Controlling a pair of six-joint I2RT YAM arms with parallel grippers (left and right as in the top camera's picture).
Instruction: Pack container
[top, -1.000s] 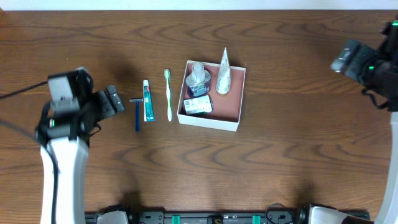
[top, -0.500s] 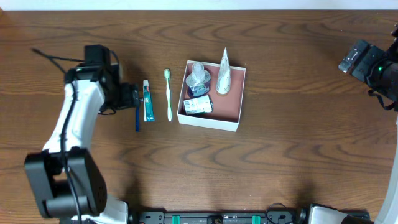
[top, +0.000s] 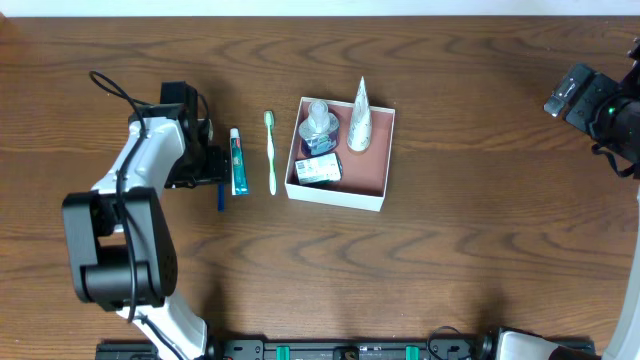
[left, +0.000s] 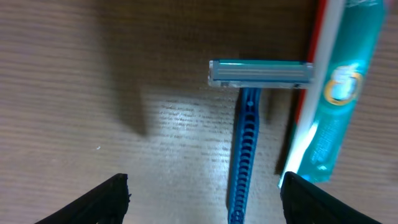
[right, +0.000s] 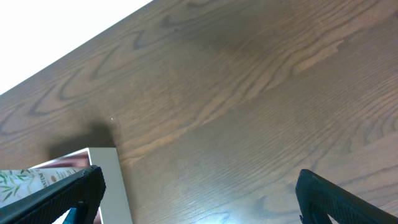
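Note:
The container (top: 366, 176), a shallow white box with a reddish-brown inside, sits mid-table. It holds a clear bottle (top: 318, 125), a white cone-shaped tube (top: 360, 120) and a small green-and-white carton (top: 320, 168). Left of it lie a green toothbrush (top: 270, 152), a teal toothpaste tube (top: 238, 162) and a blue razor (top: 220, 192). My left gripper (top: 205, 162) is open, low over the razor. In the left wrist view the razor (left: 245, 143) lies between the spread fingers (left: 205, 199), beside the toothpaste (left: 333, 99). My right gripper (top: 572, 92) is open and empty, high at the far right.
The right wrist view shows open fingers (right: 199, 193) over bare wood, with a corner of the container (right: 106, 168) at lower left. A black cable (top: 110, 85) loops off the left arm.
My left arm has swung from the table's left side rightward to the razor and turned downward over it. The right arm has barely moved.

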